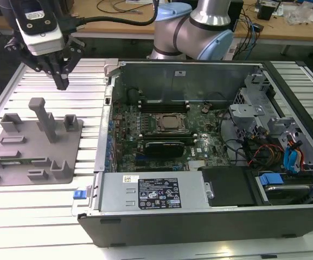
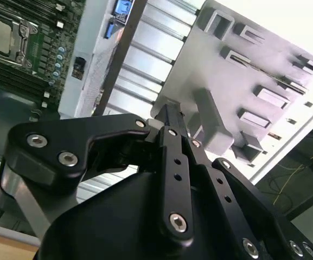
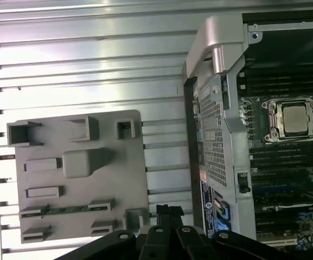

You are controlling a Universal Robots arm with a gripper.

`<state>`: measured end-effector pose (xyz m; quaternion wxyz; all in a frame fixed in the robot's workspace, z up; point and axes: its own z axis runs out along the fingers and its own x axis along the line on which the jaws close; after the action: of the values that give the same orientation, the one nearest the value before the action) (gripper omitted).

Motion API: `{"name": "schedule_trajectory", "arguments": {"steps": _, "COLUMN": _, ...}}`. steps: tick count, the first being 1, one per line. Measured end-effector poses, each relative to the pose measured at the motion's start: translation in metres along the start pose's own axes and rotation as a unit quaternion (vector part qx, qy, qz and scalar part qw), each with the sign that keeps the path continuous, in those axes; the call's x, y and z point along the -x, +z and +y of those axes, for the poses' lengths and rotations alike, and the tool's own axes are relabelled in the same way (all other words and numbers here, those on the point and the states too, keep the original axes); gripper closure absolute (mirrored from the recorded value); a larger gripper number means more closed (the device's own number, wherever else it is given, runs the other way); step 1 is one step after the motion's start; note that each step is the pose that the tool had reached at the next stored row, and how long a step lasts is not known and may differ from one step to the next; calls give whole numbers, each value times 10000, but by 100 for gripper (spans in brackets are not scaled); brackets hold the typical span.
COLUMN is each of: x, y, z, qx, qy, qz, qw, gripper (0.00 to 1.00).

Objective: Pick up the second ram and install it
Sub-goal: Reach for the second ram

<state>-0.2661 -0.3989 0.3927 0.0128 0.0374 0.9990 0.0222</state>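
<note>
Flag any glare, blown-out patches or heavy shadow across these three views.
Exterior view: the slatted table washes out to white along the near edge, while the open computer case is evenly lit. Second wrist view: the area beyond the grey tray is blown out, and the gripper is dark. First wrist view: bright bands streak the table slats; the tray is evenly lit.

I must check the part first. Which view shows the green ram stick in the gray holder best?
The first wrist view: it looks down on the ram stick, green between two clips of the holder. The exterior view gives a thin dark line. In the second wrist view I cannot tell it from the holder's slots.
</note>
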Motion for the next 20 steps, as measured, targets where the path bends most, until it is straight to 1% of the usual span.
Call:
{"name": "schedule_trajectory", "arguments": {"steps": 1, "x": -35, "y": -1, "z": -3, "qx": 0, "qy": 0, "qz": 0, "qw": 10000, "gripper": 92}}
{"name": "schedule_trajectory", "arguments": {"steps": 2, "x": -115, "y": -3, "z": -8, "qx": 0, "qy": 1, "qz": 0, "qw": 10000, "gripper": 92}}
{"name": "schedule_trajectory", "arguments": {"steps": 3, "x": -154, "y": -3, "z": -11, "qx": 0, "qy": 1, "qz": 0, "qw": 10000, "gripper": 92}}
{"name": "schedule_trajectory", "arguments": {"steps": 6, "x": -319, "y": -7, "z": -24, "qx": 0, "qy": 1, "qz": 0, "qw": 10000, "gripper": 92}}
{"name": "schedule_trajectory", "arguments": {"steps": 11, "x": -513, "y": -11, "z": -38, "qx": 0, "qy": 0, "qz": 0, "qw": 10000, "gripper": 92}}
{"name": "schedule_trajectory", "arguments": {"steps": 13, "x": -551, "y": -11, "z": -41, "qx": 0, "qy": 0, "qz": -1, "qw": 10000, "gripper": 92}}
{"name": "schedule_trajectory", "arguments": {"steps": 15, "x": -605, "y": -13, "z": -45, "qx": 0, "qy": 1, "qz": 0, "qw": 10000, "gripper": 92}}
{"name": "schedule_trajectory", "arguments": {"steps": 16, "x": -643, "y": -13, "z": -48, "qx": 0, "qy": 1, "qz": -1, "qw": 10000, "gripper": 92}}
{"name": "schedule_trajectory", "arguments": {"steps": 17, "x": -707, "y": -15, "z": -53, "qx": 0, "qy": 0, "qz": 0, "qw": 10000, "gripper": 92}}
{"name": "schedule_trajectory", "arguments": {"steps": 19, "x": -787, "y": -15, "z": -59, "qx": 0, "qy": 0, "qz": -1, "qw": 10000, "gripper": 92}}
{"name": "schedule_trajectory", "arguments": {"steps": 20, "x": -838, "y": -16, "z": -62, "qx": 0, "qy": 0, "qz": -1, "qw": 10000, "gripper": 92}}
